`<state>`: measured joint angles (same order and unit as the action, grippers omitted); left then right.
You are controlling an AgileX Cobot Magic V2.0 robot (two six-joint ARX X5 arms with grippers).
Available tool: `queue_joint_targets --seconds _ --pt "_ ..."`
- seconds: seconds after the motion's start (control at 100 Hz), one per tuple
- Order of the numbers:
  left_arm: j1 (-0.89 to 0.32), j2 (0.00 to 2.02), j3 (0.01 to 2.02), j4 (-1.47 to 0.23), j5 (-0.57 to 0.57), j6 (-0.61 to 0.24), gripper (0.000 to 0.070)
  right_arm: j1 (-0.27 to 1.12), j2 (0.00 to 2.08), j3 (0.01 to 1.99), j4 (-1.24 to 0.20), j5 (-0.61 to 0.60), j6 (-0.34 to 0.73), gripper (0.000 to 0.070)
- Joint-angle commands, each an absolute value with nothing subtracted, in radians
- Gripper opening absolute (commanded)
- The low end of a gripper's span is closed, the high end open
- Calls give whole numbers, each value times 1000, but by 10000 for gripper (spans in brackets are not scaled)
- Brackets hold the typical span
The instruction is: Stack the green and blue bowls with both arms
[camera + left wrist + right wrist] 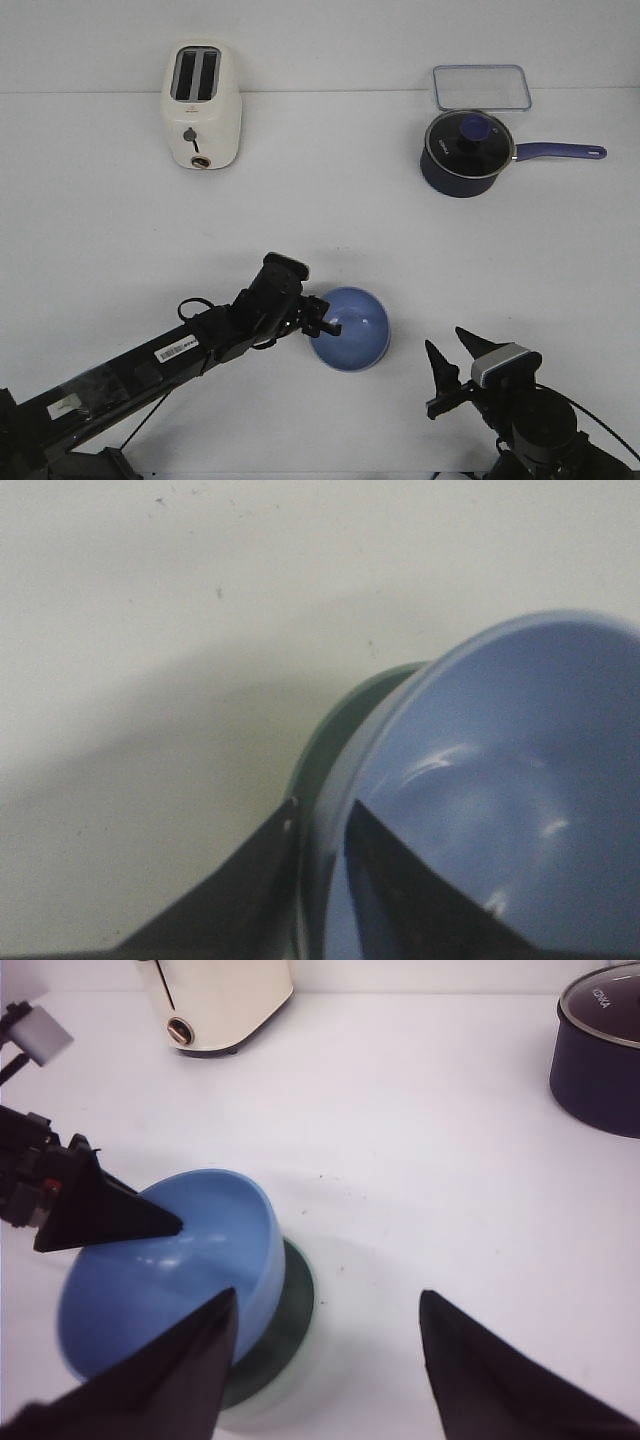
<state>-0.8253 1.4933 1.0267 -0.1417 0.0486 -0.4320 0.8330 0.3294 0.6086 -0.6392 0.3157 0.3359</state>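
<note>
My left claw [325, 322] has the blue bowl [352, 326] by its rim, one finger inside the wall and one outside, pinched down to the thickness of that wall. The bowl sits tilted toward me, near the front edge of the table [320, 210] and about midway between its left and right edges. Under it, showing as a dark crescent in my right wrist view, is the green bowl [285, 1325]; the blue one looks partly nested in it but not yet level (the front view hides the green bowl almost completely).

My right claw [452, 360] hangs near the front right corner, fingers spread wide, holding nothing, a little apart from both bowls.

I judge these bowls to be light, stiff and smooth, probably plastic or glazed, so slippery at the rim. A thin pinch on one edge gives me little purchase, and the tilt suggests the bowl could pivot between my fingers. The rim is the only real place to grip; the curved outside offers nothing. The lower bowl, being light, may skate on the table if I push sideways, so settling the blue one straight down seems safest

The toaster [201, 104], saucepan [465, 152] and clear lid [481, 87] stand along the far edge, well apart from all this
</note>
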Motion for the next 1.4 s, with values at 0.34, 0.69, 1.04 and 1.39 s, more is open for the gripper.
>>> queue_joint_targets --seconds 0.34,0.69,1.04,1.39 --pt "-804 1296 1037 -202 -13 -338 422 843 335 614 -620 318 323 375" --pt "-785 738 811 -418 -326 -309 387 843 335 614 -601 318 309 318" --pt "-785 571 622 -398 -325 -403 15 843 332 614 -611 315 332 9" --pt "-786 506 622 -387 -324 -405 15 843 332 614 -572 315 332 9"
